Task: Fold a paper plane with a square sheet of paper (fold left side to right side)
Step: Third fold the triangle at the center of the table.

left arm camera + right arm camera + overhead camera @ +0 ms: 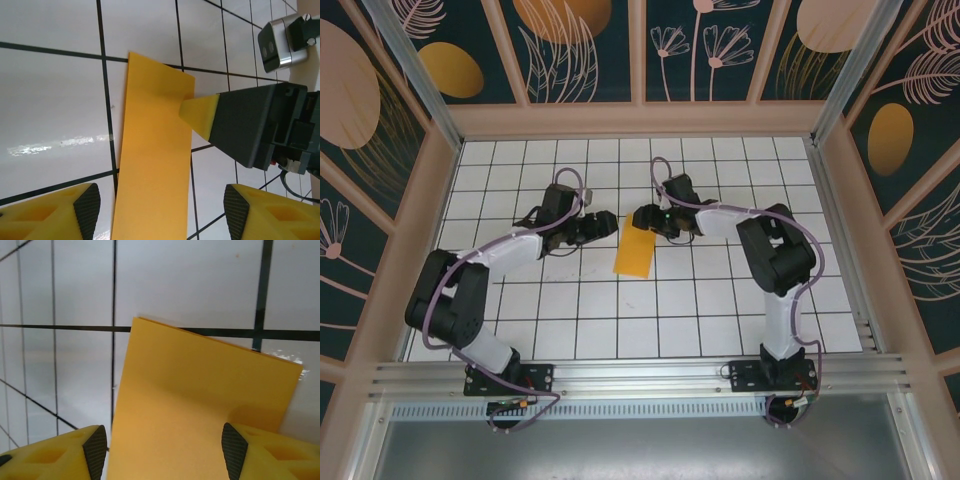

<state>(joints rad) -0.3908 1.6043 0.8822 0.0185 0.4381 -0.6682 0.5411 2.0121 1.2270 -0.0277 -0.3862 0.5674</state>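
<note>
The square sheet of paper [633, 255] lies flat on the tiled table as a narrow orange-yellow rectangle, about one tile wide; no pointed plane shape shows. My left gripper [604, 226] hovers just left of its far end, open; in the left wrist view the paper [155, 165] runs between its spread fingers [161, 212]. My right gripper [642, 220] is at the paper's far end, open. One of its yellow fingertips [199, 112] rests at the paper's right edge. In the right wrist view the paper [200, 405] spans the gap between the fingers [164, 452].
White tiles with black grid lines [720, 310] cover the table. Wooden walls with a leaf pattern [640, 118] close in the back and sides. The arm bases [510, 378] [770, 375] stand at the near edge on a metal rail.
</note>
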